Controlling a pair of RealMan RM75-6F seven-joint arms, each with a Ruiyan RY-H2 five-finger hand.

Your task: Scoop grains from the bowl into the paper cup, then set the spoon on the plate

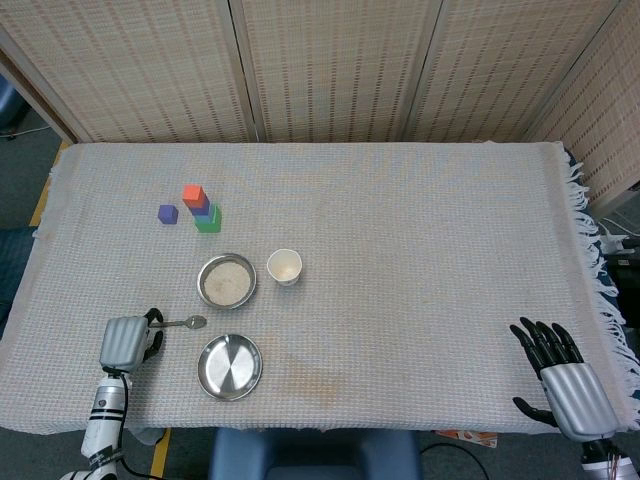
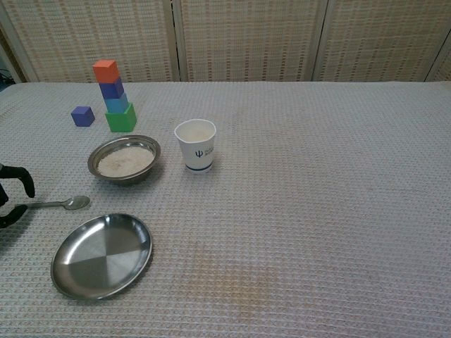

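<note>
Head view: left hand (image 1: 128, 342) near the front-left corner of the table (image 1: 430, 250), back plate turned up, dark fingers reaching onto the handle end of the spoon (image 1: 183, 323); grip hidden under the hand, so impossible to tell whether pinching or only touching. Spoon flat on the cloth, bowl end pointing towards the table's middle, just left of the gap between bowl (image 1: 227, 281) and plate (image 1: 230, 366). Bowl with pale grains towards the left half, paper cup (image 1: 285, 267) just beside it on the right, apart from it; probably set close so a loaded spoon travels little. Plate nearest the front edge, likely kept within easy reach for laying the spoon down. Stack of coloured blocks (image 1: 201, 208) and a lone purple cube (image 1: 168, 214) further back on the left, no part in the task. Right hand (image 1: 560, 378) at the front-right corner, fingers spread, holding nothing, well apart from everything.

Chest view: only dark fingertips (image 2: 27, 184) of the left hand at the left edge, curled over and around the spoon handle, closure not plain. Dark blue trident-like logo with a blue band and small unreadable print on the cup. Scooping not yet begun, to judge by the spoon lying flat
</note>
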